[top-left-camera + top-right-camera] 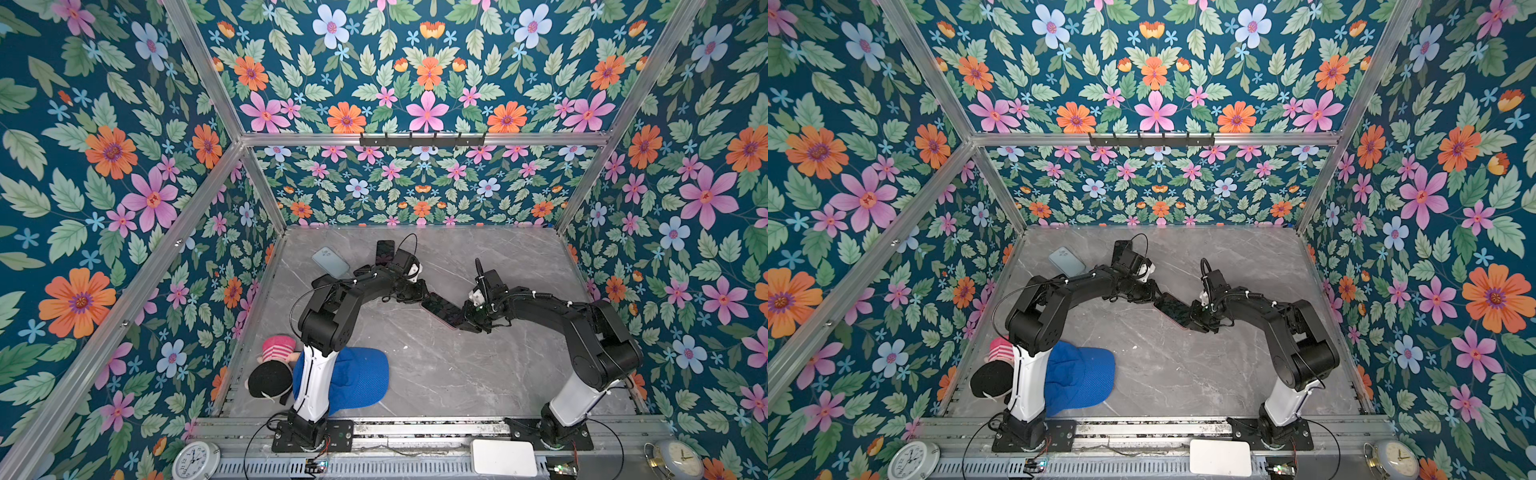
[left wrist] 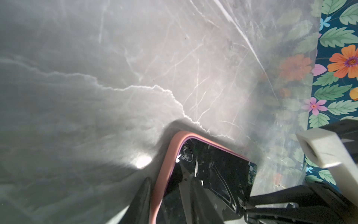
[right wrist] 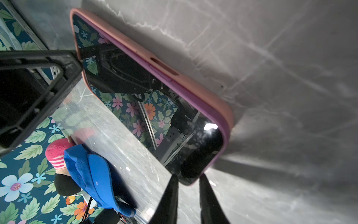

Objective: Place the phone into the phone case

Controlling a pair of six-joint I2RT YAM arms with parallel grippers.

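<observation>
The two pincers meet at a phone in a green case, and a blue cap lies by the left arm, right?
One slip: the case is pink, not green, as the right wrist view shows plainly. The rest stands.

Left arm (image 1: 328,316): based at near left, white lower link raised, black upper links extended toward table centre. Right arm (image 1: 590,332): mirrored pose from near right, reach directed inward. Both wrists pitched down, grippers faced toward each other at mid-table. Left gripper (image 1: 417,296): fingers (image 2: 142,195) set at either side of one end of phone (image 1: 442,309); clamping not confirmed. Right gripper (image 1: 471,322): fingertips (image 3: 171,194) closed onto opposite phone end, gap kept narrow.
</observation>
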